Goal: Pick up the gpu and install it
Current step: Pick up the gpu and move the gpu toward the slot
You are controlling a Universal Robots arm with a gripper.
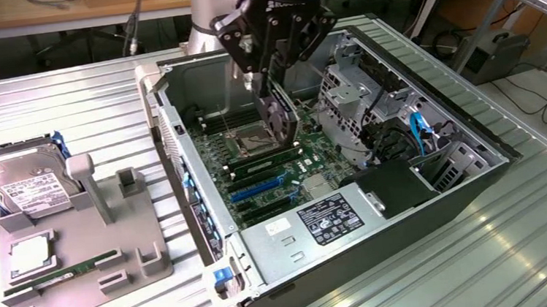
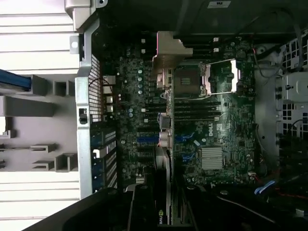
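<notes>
Fingers (image 1: 259, 75) pinched tight on the gpu (image 1: 279, 120), it hangs right under them inside the case (image 1: 447, 88), long axis level above the motherboard (image 1: 304, 167), blue slots (image 1: 257, 191) further below them

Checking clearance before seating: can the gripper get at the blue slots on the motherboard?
Probably yes. The case side is open, and the gripper, shut on the gpu, hangs over the motherboard with nothing between it and the blue slots.
</notes>
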